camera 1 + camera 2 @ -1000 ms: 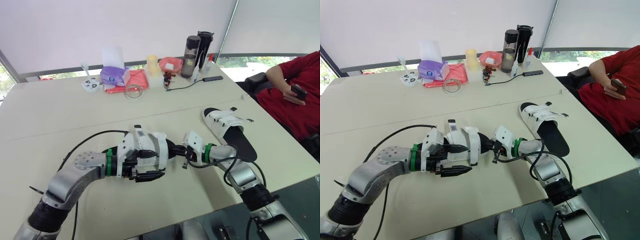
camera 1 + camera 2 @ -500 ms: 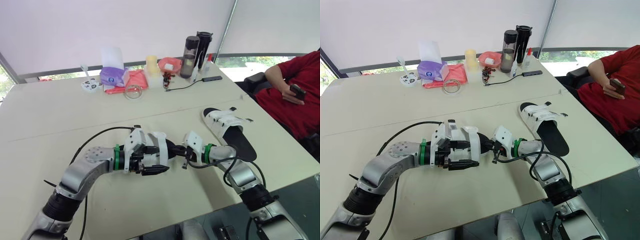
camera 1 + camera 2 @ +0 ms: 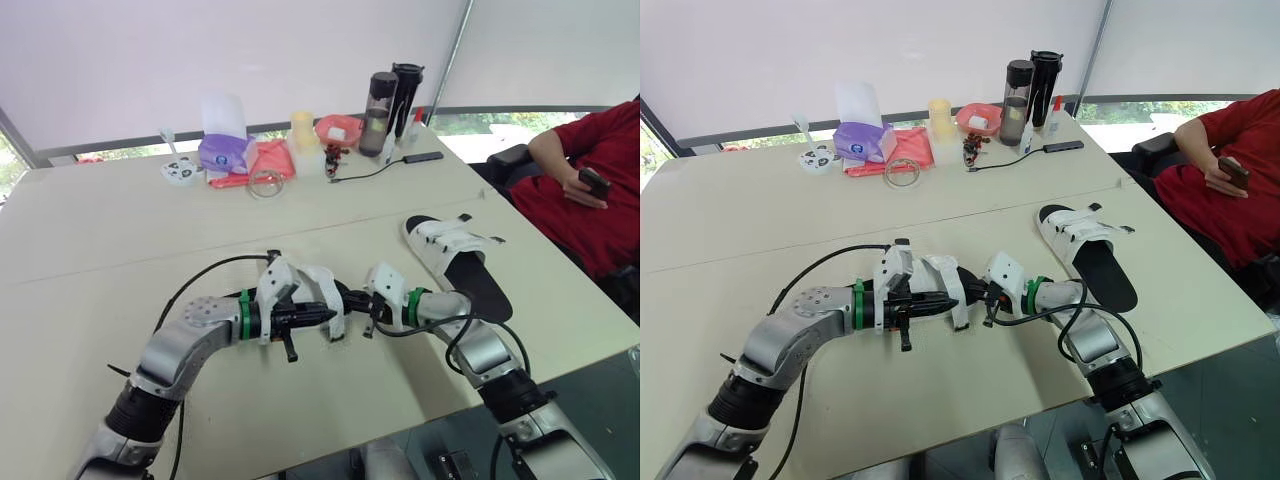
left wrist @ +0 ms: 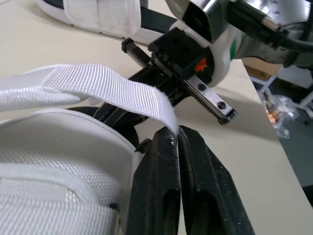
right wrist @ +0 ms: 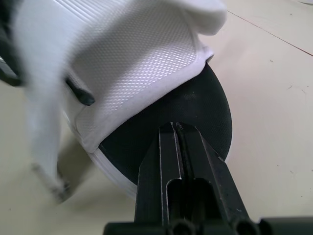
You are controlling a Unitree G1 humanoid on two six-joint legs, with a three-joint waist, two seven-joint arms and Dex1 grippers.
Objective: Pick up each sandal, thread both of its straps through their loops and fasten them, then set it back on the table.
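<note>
The near white sandal point(image 3: 312, 290) with a black sole lies on the table between my two grippers. My left gripper point(image 4: 177, 131) is shut on the tip of its white woven strap point(image 4: 93, 88), which arches over the sandal's upper. From the other side, my right gripper point(image 5: 177, 126) is shut on nothing, its tips pressing on top of the black sole point(image 5: 195, 107); in the left eye view it sits at the sandal's right end point(image 3: 357, 303). The second sandal point(image 3: 455, 255) lies flat on the table to the right, apart from both grippers.
Along the far edge stand a purple tissue pack point(image 3: 225, 150), a glass dish point(image 3: 267, 182), a pink bowl point(image 3: 340, 128), two dark bottles point(image 3: 385, 98) and a black cable point(image 3: 375, 172). A person in red point(image 3: 590, 190) sits at the right, holding a phone.
My left gripper, open beside the sandal before, has swung in toward its right end and shut on the strap tip. The right gripper has stayed shut, pressing on the sole.
</note>
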